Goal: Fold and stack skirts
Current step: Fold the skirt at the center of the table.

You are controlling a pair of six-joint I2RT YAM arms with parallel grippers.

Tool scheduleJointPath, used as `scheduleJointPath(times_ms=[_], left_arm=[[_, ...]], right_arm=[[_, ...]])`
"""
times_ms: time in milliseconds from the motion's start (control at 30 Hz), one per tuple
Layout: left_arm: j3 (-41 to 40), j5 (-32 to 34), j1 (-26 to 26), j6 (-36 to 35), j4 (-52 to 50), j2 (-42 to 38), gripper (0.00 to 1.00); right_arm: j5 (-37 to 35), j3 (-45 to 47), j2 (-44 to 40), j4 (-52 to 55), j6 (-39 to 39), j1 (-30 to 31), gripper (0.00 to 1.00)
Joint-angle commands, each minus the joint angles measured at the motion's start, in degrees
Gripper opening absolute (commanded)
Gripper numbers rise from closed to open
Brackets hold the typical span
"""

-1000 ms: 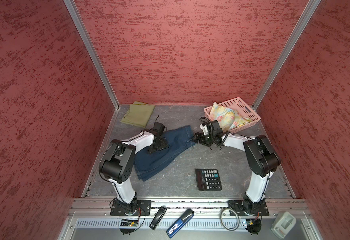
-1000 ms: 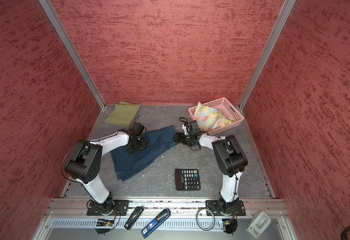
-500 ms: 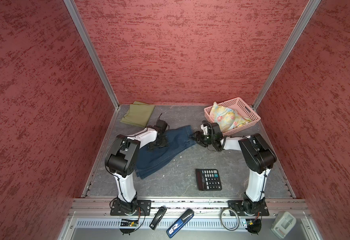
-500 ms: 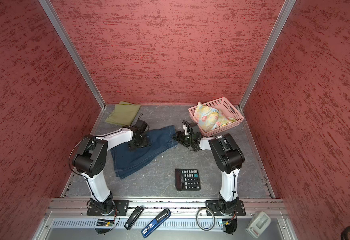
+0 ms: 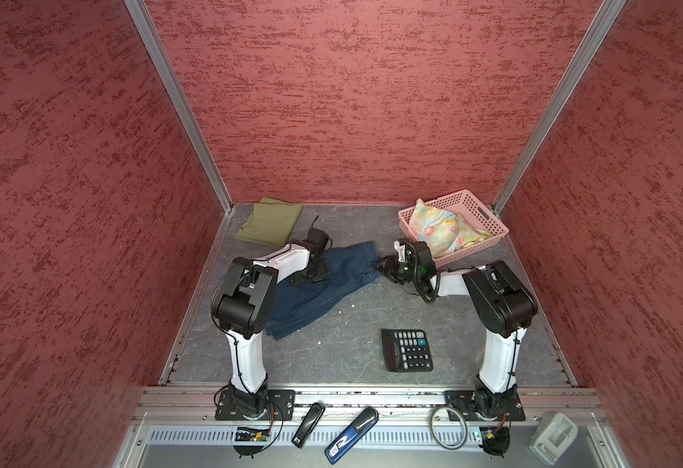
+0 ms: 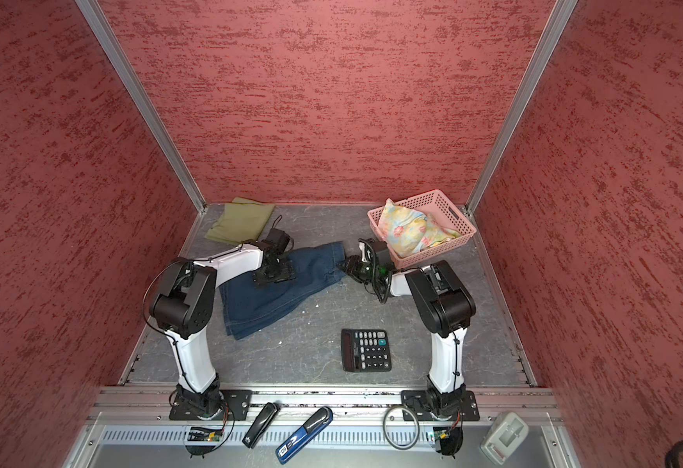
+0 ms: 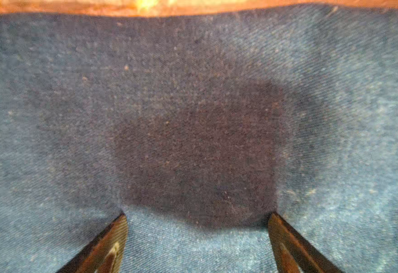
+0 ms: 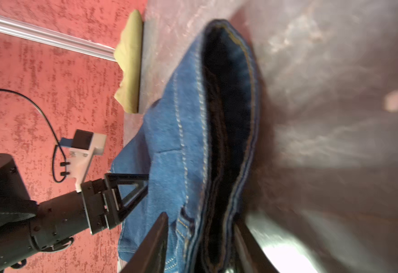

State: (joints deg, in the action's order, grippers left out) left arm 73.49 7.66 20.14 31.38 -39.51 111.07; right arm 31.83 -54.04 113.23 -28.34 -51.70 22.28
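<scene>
1. The olive-green skirt (image 5: 269, 221) lies folded flat in the far left corner of the table (image 5: 331, 360), close beside the left arm. I take it for the base of the stack.
2. The left gripper (image 5: 310, 277) is released, with its fingers spread wide and grasping nothing. In the left wrist view the fingertips (image 7: 114, 236) seem to rest on blue cloth. It looks like an anchor, so it should press lightly without pinching and lift away before a folded layer lands on it.
3. The denim skirt (image 5: 331, 289) lies spread out on a slant in the middle of the table, under the left gripper. One end reaches the right gripper. It is unfolded, so the step in hand seems to be its first fold.
4. The right gripper (image 5: 384, 269) sits at the skirt's far right end.
   - The right wrist view shows its fingers on either side of the stitched edge, with both layers between them and the opening gaping.
   - I cannot tell whether they pinch the cloth yet.
   - A good grasp takes both layers, well past the seam, before any lift.
   - The edge should then travel low across the skirt and be laid square on the opposite edge.
5. The calculator (image 5: 406, 350) lies near the front, well apart from the denim.
6. The floral skirt (image 5: 441, 233) is bunched in the pink basket (image 5: 490, 210), just beside the right gripper, and the wrist could snag the basket rim.
</scene>
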Motion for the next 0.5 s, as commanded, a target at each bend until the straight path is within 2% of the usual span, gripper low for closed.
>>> scheduleJointPath(times_ms=[0, 100, 167, 467], left_arm=[[-1.12, -2.47, -0.46, -0.70, 1.34, 4.53, 0.93], [-0.86, -2.71, -0.80, -0.96, 1.53, 4.84, 0.93], [-0.43, -3.00, -1.02, -1.31, 1.78, 5.20, 0.93], [3.64, -5.47, -0.98, -1.74, 1.98, 7.79, 0.93]], right_arm=[[-0.44, -1.27, 1.18, -3.07, 0.52, 0.46, 0.28], [-2.84, -0.41, -0.49, -2.25, 2.50, 0.45, 0.10], [-4.10, -0.18, -1.87, -1.02, 4.33, 0.52, 0.00], [-11.32, 3.60, -11.77, 5.80, 10.11, 1.76, 0.00]])
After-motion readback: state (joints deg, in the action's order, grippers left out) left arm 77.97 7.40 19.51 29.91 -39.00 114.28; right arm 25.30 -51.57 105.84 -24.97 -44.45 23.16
